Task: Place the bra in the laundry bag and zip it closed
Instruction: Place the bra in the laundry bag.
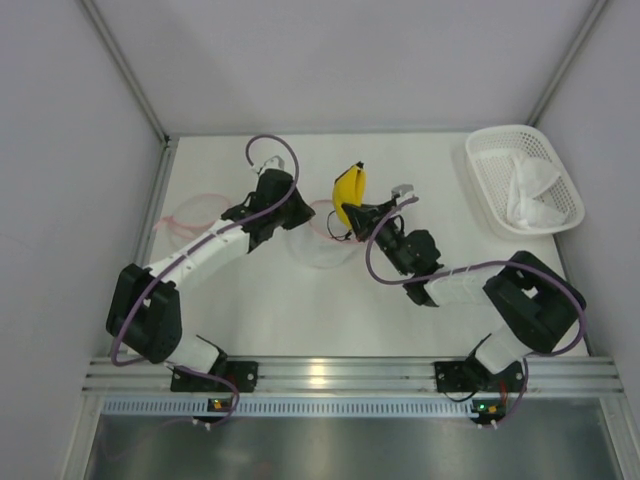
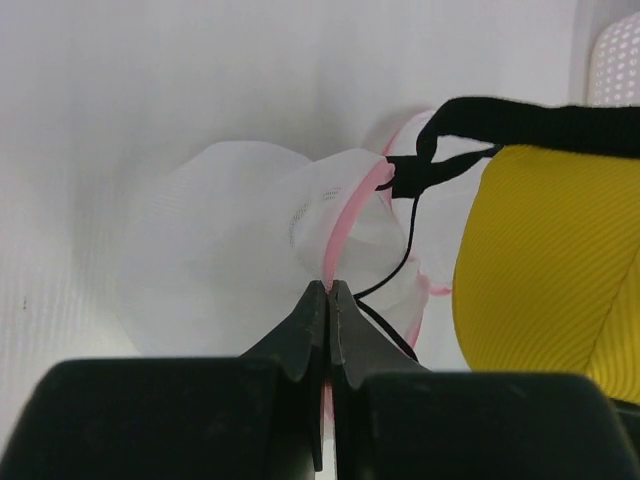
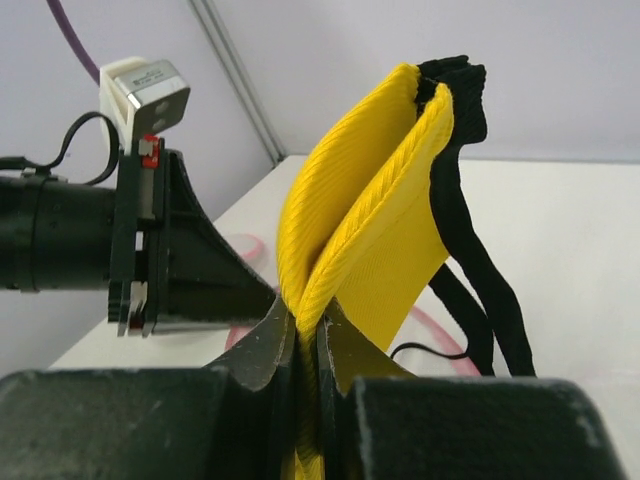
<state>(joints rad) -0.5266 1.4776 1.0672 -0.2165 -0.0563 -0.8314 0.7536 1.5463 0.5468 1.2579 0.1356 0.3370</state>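
bra (image 2: 545, 260): cut off at the left wrist view's right edge
laundry bag (image 1: 325, 255): partly under the left arm (image 1: 215, 243) — outline faint
basket (image 1: 482, 170) contents: white, too small to tell

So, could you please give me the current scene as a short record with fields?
left fingers: shut on the pink rim of the laundry bag
right fingers: shut on the yellow bra, lifted near the bag
bra state: outside the bag
basket: white, far right, holding white cloth
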